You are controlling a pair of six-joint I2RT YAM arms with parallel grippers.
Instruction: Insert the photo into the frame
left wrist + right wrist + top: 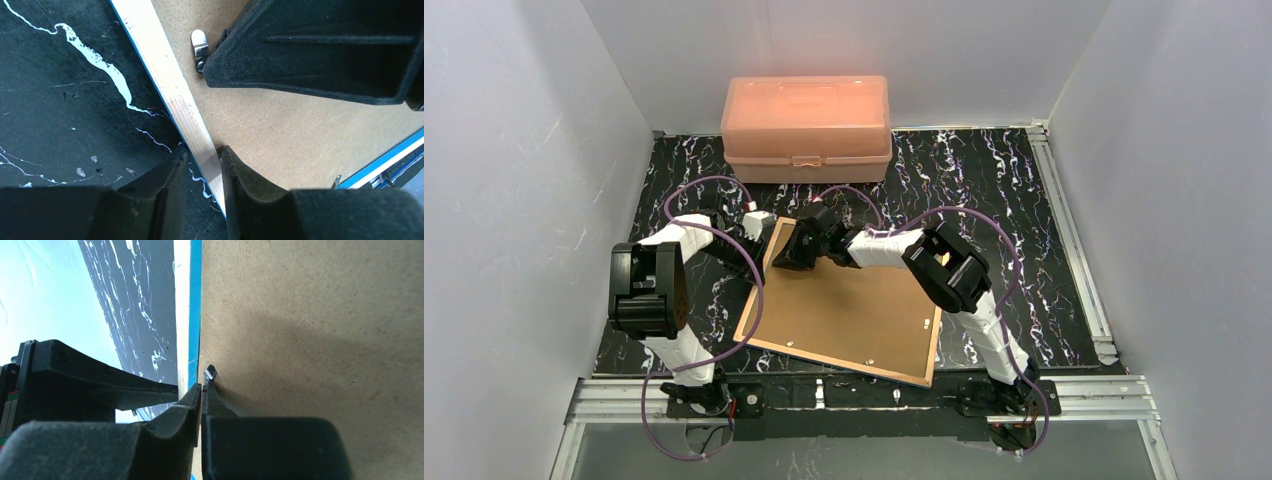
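The right gripper [201, 390] has its fingers pressed almost together, tips right at a small metal turn clip [210, 373] on the fibreboard backing [310, 340]. Whether they nip the clip or only push on it I cannot tell. The left gripper [203, 156] pinches the frame's wooden rail [165, 75], one finger outside it and one on the backing side.

From above, both sit at the 10 o'clock corner of the frame [844, 320], which lies back-up on the marbled table [1024, 180], with a salmon-pink plastic box [806, 120] at 12 o'clock. The photo is not visible in any view.

The step looks like fastening the backing. To do it well:
- The left pinch should hold firm so the frame cannot skate.
- The right tips should swing the clip about its rivet, out over the rail.
- The push should be short and flat; prying upward could bend the clip or lift the corner.
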